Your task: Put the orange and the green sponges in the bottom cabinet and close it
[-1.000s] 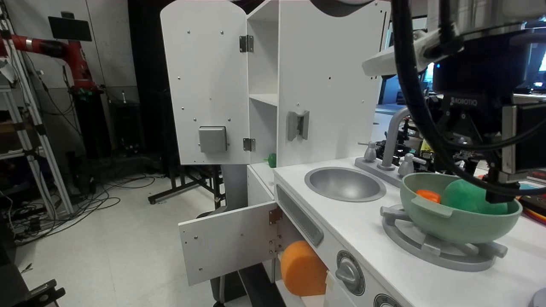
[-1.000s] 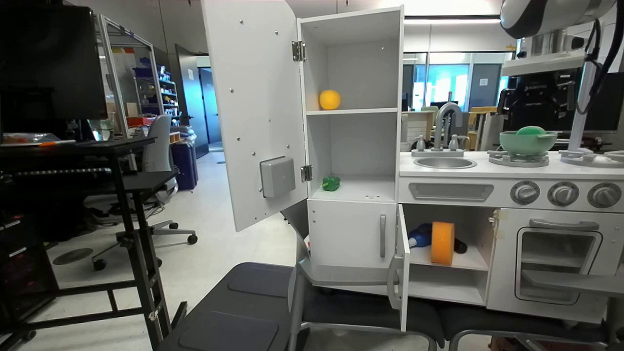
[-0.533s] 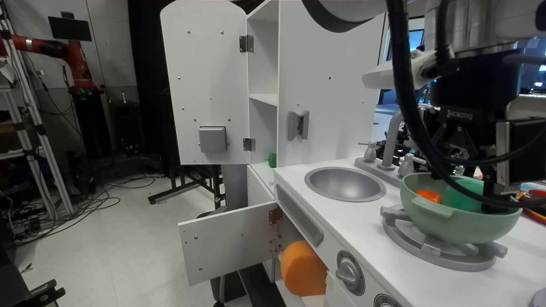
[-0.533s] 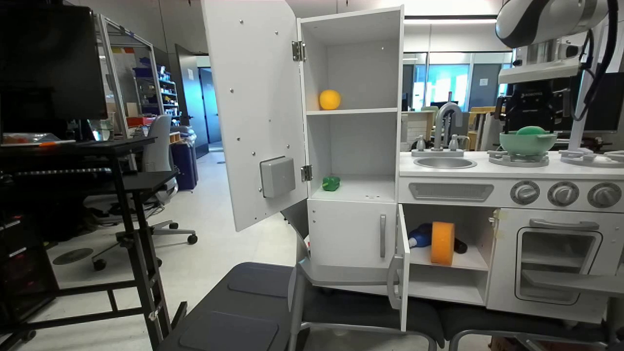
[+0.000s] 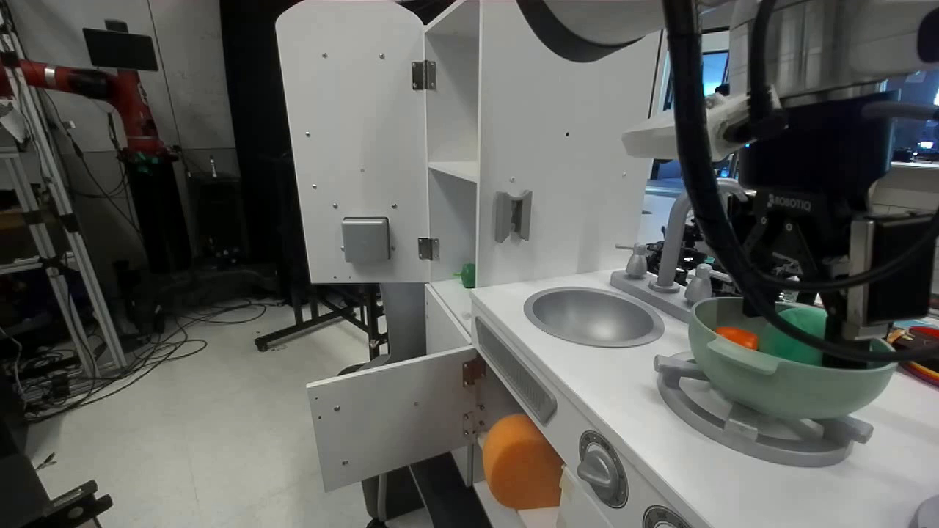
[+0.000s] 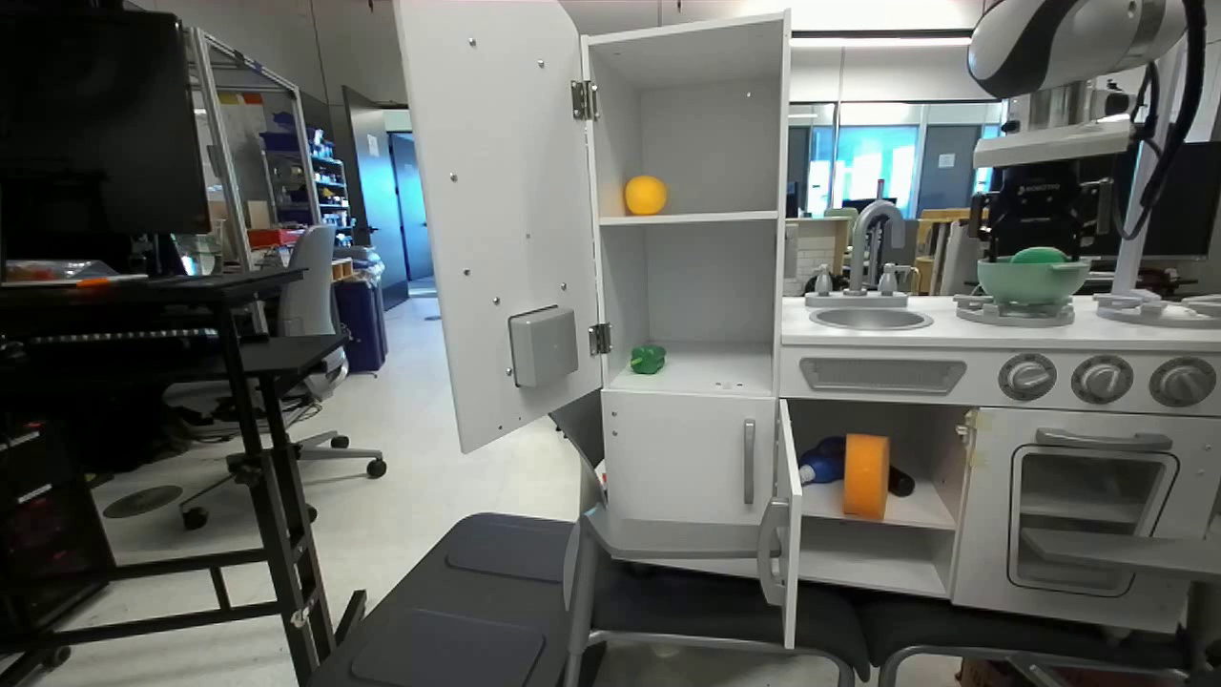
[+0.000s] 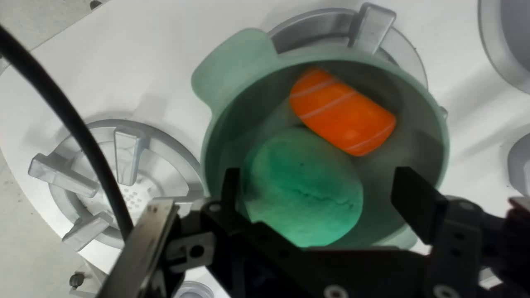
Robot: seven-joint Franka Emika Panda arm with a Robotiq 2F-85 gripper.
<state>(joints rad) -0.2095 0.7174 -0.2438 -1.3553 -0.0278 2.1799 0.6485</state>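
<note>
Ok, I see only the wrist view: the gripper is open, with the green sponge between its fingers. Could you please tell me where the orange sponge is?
Observer: The orange sponge stands on the upper shelf inside the bottom cabinet, below the sink.
Operator: Thank you. And the door of this cabinet, is it open or closed?
Observer: The door is swung open, as both exterior views show.
Operator: Is there any other thing near the orange sponge?
Observer: Yes, a blue object lies on the same shelf, seen beside it in an exterior view; what it is, I cannot tell.
</note>
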